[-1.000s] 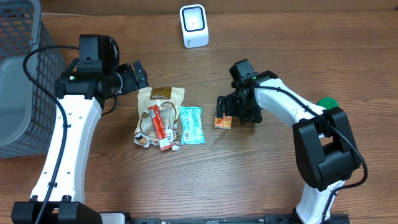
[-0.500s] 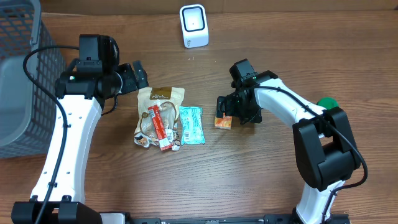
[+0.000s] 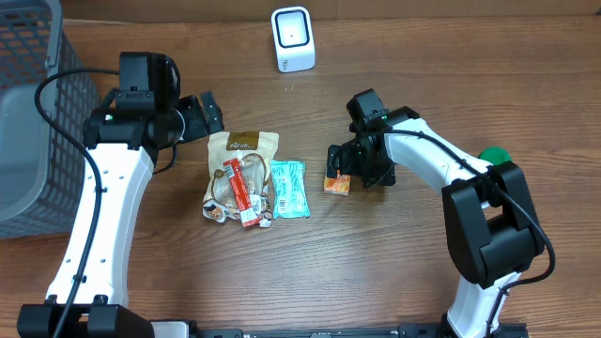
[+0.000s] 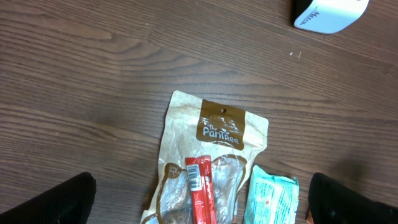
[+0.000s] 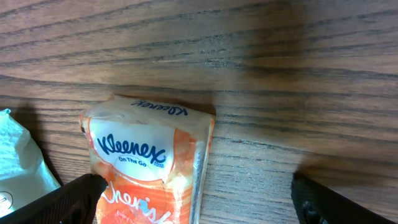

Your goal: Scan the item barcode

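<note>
An orange Kleenex tissue pack (image 3: 337,183) lies flat on the wooden table. My right gripper (image 3: 352,167) hangs open over it. In the right wrist view the pack (image 5: 149,162) sits between the jaws, close against the left fingertip, with a wide gap to the right one (image 5: 339,202). The white scanner (image 3: 292,38) stands at the back centre. My left gripper (image 3: 205,117) is open and holds nothing, just beyond the top of a brown snack pouch (image 4: 211,143). A red stick pack (image 4: 202,193) lies on that pouch, its barcode facing up.
A teal wipes pack (image 3: 289,188) lies between the pouch and the tissue pack. A grey mesh basket (image 3: 28,122) stands at the left edge. A green object (image 3: 494,155) shows behind the right arm.
</note>
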